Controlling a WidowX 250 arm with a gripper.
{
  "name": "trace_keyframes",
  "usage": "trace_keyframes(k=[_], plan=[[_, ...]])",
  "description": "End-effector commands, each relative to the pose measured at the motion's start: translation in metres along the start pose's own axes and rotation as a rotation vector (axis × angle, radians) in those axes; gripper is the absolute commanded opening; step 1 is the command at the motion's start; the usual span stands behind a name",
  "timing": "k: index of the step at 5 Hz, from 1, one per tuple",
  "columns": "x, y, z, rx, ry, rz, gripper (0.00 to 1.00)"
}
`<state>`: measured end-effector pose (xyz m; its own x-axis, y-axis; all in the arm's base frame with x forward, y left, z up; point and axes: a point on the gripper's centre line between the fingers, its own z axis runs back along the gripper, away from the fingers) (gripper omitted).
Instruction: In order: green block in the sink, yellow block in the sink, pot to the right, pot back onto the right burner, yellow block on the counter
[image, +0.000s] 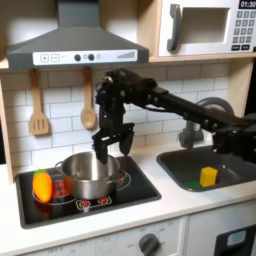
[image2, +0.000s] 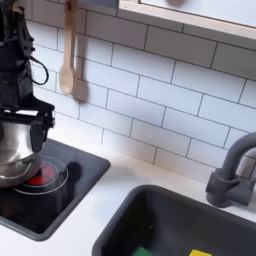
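Note:
The steel pot (image: 88, 176) (image2: 12, 152) stands between the black cooktop's two burners. My gripper (image: 112, 150) (image2: 25, 130) hangs open just over the pot's far rim, fingers spread, pointing down. In the first exterior view the yellow block (image: 208, 176) lies in the grey sink (image: 180, 165). The second exterior view's bottom edge cuts off the sink (image2: 150, 215) and shows slivers of the green block (image2: 145, 252) and the yellow block (image2: 200, 253) on its floor. The cream counter (image: 180, 208) (image2: 105, 185) surrounds both.
An orange oval toy (image: 42, 185) lies on the cooktop's (image: 125, 195) burner farther from the sink. The dark faucet (image: 192, 128) (image2: 232, 175) rises behind the sink. A wooden spatula (image: 38, 105) and spoon (image: 88, 105) (image2: 67, 55) hang on the tiled wall.

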<state>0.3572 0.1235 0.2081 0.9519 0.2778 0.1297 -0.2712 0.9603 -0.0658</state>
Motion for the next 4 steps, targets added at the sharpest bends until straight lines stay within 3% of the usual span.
trace_keyframes(k=[1, 2, 3, 4], plan=[[0.044, 0.035, -0.002, 0.004, 0.003, -0.023, 1.0], [0.041, 0.058, -0.008, 0.018, 0.034, -0.029, 1.0], [0.026, 0.061, -0.015, 0.011, 0.072, -0.044, 1.0], [0.01, 0.049, -0.034, 0.001, 0.12, -0.073, 1.0]])
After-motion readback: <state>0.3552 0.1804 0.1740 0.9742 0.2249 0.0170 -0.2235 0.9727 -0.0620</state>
